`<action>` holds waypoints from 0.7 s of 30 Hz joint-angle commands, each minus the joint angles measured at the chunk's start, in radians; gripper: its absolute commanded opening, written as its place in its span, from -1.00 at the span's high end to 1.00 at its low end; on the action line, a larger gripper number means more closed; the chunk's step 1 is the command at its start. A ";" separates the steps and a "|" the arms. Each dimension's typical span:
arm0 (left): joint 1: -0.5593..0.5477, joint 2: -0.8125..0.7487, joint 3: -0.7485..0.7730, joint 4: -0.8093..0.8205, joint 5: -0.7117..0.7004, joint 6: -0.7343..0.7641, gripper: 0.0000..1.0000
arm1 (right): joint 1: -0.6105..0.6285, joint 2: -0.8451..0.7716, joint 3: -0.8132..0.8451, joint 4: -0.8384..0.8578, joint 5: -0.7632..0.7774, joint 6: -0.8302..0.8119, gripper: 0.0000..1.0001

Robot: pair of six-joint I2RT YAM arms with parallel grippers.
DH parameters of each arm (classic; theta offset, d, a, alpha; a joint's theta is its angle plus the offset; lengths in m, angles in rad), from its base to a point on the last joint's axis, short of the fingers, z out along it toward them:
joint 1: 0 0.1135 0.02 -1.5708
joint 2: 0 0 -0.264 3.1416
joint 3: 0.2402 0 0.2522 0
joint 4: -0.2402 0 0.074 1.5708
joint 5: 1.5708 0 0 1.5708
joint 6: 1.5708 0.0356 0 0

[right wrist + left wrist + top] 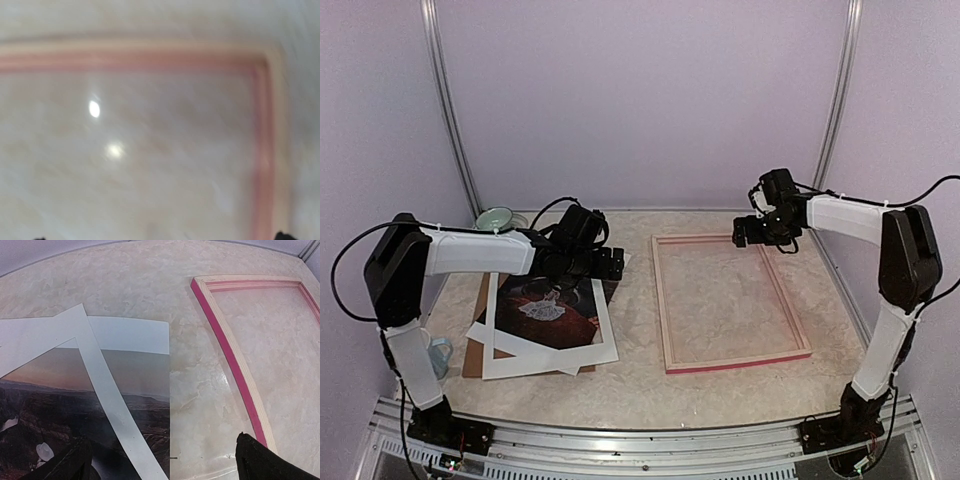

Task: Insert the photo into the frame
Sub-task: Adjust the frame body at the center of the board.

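Two hands, both spread wide and empty: the left hand (558,283) hovers over the photo (555,315), lying left on the table (640,390) partly under a mat (545,352); the right hand (760,238) hangs above the frame's (665,310) far corner.

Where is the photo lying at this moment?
In the top view the photo lies flat on the left half of the table, partly under the white mat, with the frame lying apart from it to the right.
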 commanded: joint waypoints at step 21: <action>0.076 -0.246 -0.182 -0.040 0.105 -0.108 -0.98 | -0.198 -0.224 -0.537 0.211 -0.223 0.138 -0.98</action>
